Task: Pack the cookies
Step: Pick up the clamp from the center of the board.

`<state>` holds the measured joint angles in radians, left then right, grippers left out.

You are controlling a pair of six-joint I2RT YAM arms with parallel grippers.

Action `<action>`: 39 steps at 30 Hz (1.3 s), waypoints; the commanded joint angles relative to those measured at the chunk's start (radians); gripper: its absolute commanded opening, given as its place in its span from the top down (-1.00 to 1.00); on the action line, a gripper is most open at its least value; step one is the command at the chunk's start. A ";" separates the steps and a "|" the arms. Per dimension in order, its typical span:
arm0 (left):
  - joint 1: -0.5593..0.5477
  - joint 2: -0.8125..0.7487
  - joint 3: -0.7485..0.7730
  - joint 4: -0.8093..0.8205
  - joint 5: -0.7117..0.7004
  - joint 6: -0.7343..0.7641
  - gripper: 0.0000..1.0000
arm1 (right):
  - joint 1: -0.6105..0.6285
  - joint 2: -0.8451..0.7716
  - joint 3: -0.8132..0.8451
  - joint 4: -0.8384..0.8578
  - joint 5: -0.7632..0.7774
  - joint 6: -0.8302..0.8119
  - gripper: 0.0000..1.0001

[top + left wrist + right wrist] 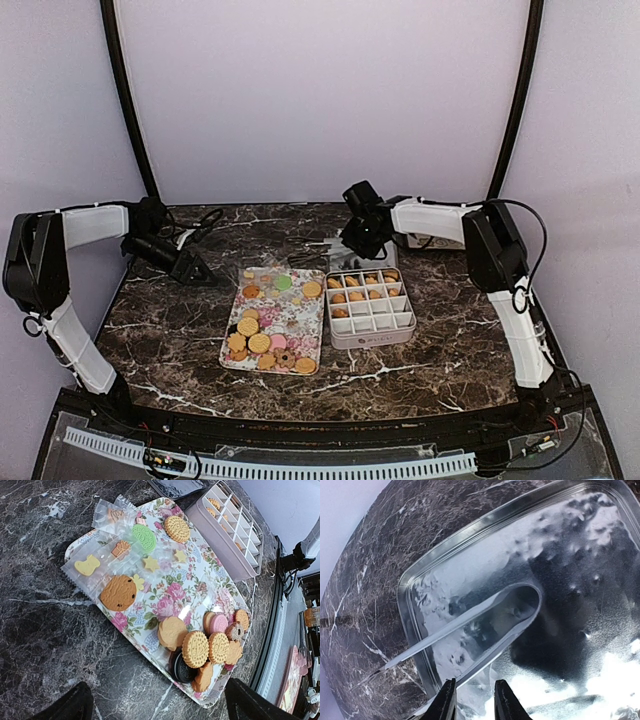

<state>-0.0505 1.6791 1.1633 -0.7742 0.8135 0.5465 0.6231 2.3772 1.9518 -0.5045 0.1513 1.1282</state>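
Pack status: partly done. Divided box [372, 338] sits right of centre in the top view, just beside the floral tray [300, 318]. The cells in its two far rows each show a tan cookie, and one more sits at the left end of the next row. The near cells look empty, so I judge roughly half the box filled. The cookies [195, 649] not yet packed lie on the floral tray: a cluster of round tan, pink and dark ones at lower right of the left wrist view, a green and a ridged tan one near the top, and several small shapes in clear wrappers [90, 565] at upper left. Left gripper [157, 709] has jaws spread wide with nothing between them, and is parked at the left of the top view, well apart from the tray. Right gripper [475, 686] is over a metal tray [580, 555] at the back, behind the box. Its jaws are narrow, and the lower arm of the metal tongs [470, 615] runs toward the gap. Cannot tell if the tongs are actually pinched. Remaining, by my estimate: move the tray cookies across and fill the near rows.
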 commanded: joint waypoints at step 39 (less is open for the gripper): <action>-0.002 -0.096 -0.021 -0.019 -0.002 0.020 -0.89 | 0.010 -0.039 -0.005 0.127 0.053 0.176 0.51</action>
<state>-0.0505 1.6196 1.1622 -0.7727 0.8040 0.5468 0.6281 2.3806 1.9553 -0.4065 0.1768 1.2667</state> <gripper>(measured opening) 0.945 0.231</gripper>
